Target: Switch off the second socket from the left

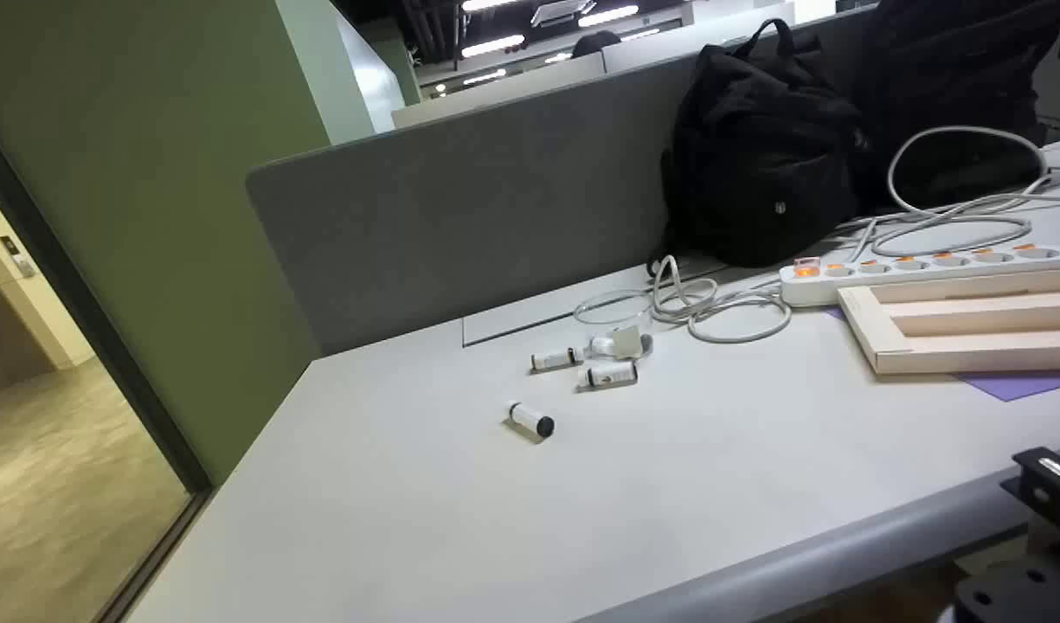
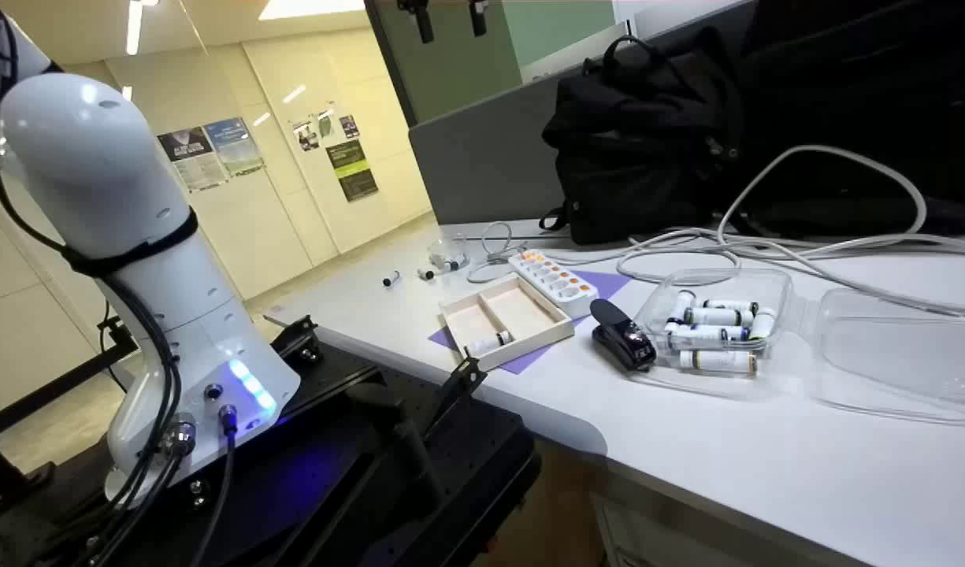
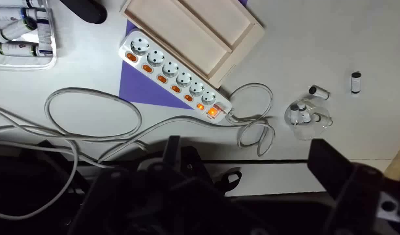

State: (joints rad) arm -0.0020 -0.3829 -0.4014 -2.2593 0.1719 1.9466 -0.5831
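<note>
The white power strip (image 3: 181, 74) lies on the table with a row of round sockets, each beside a small orange switch. It shows in both exterior views (image 1: 919, 279) (image 2: 557, 283). Its square main switch (image 3: 212, 112) and the small switch (image 3: 200, 106) beside it glow; the other small switches look unlit. The main switch end is the left end in an exterior view; counted from there, the second socket (image 1: 876, 267) also shows in the wrist view (image 3: 197, 88). No plugs are in the sockets. My gripper (image 3: 242, 142) is open and empty, above and apart from the strip; its fingertips hang at the top of an exterior view (image 2: 452, 38).
A pale wooden tray (image 3: 200, 24) sits against the strip on a purple sheet (image 3: 141, 86). White cables (image 3: 98, 135) loop beside it. Small bottles (image 1: 530, 420), a clear container (image 2: 663, 303), a black stapler-like tool (image 2: 624, 339) and black backpacks (image 1: 763, 156) stand around. A grey partition (image 1: 495, 234) backs the table.
</note>
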